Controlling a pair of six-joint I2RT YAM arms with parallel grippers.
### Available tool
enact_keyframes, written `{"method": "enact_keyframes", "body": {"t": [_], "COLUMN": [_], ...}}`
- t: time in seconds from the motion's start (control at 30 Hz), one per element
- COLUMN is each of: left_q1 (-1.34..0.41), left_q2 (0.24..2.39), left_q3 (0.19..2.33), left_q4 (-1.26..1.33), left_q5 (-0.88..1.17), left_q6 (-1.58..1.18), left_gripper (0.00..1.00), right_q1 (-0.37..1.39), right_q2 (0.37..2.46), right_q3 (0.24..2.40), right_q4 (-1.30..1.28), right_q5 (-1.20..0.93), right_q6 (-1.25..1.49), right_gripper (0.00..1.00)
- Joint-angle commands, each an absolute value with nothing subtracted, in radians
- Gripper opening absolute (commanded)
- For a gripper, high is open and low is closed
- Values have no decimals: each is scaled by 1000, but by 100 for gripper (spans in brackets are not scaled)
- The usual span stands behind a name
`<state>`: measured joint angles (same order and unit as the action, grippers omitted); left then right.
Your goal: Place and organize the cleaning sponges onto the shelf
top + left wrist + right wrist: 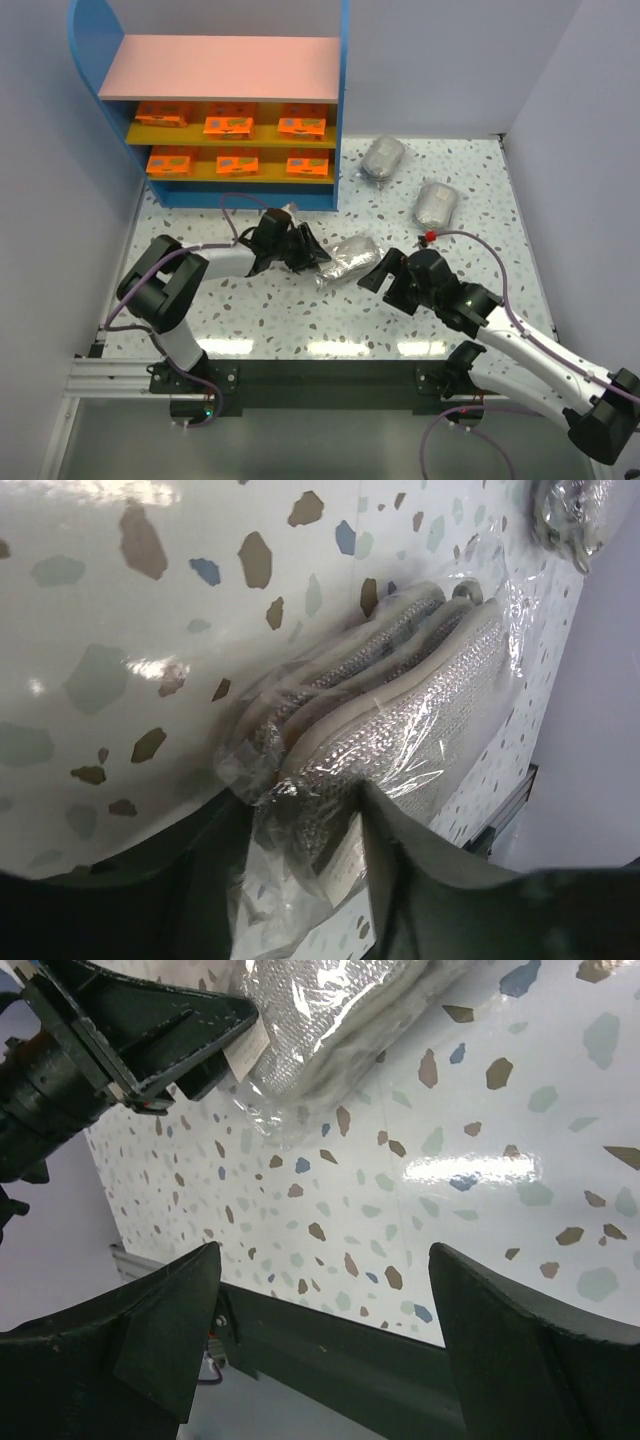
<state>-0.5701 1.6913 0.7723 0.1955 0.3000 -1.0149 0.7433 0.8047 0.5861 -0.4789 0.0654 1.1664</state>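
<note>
pink top board [220,68] open, yellow shelves [265,136] — crowded

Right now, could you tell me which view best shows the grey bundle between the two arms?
Left wrist: the grey bundle fills the frame, one end between the left fingers. Top external shows it only small; right wrist catches just one end at the frame's top.

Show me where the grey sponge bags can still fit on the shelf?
The pink top board is bare, between the blue side panel and the right upright. Both yellow shelves are crowded, three orange packs on each.
</note>
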Motion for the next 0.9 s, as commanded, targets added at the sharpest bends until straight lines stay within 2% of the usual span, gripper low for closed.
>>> {"method": "enact_keyframes", "body": {"t": [0.0,0.03,0.07,0.17,0.37,0.47,0.57,0.67,0.87], "left_q1": [-574,-574,-575,-575,-574,-565,-557,-549,-545], "left_q2": [1741,1740,1720,1665,1357,1163,950,824,796], "left_q3": [812,796,767,726,635,667,761,920,1340], "left_q4": [198,202,212,207,71,-128,-389,-594,-885], "left_q5": [313,314,318,313,284,217,146,36,-240], "left_q6": [-963,-965,-969,-980,-1038,-1074,-1113,-1152,-1212], "left_gripper": [46,37,23,0,0,0,0,0,0], "right_q1": [742,741,741,742,741,739,738,738,736], "right_q2": [778,773,761,730,696,675,655,641,633], "right_q3": [595,597,603,612,650,693,728,750,785], "right_q4": [-541,-549,-566,-594,-662,-709,-750,-784,-781], "right_q5": [106,107,112,123,126,130,133,130,97], "right_q6": [1149,1147,1144,1143,1140,1137,1132,1131,1097], "right_gripper": [88,88,88,87,86,86,86,86,84]}}
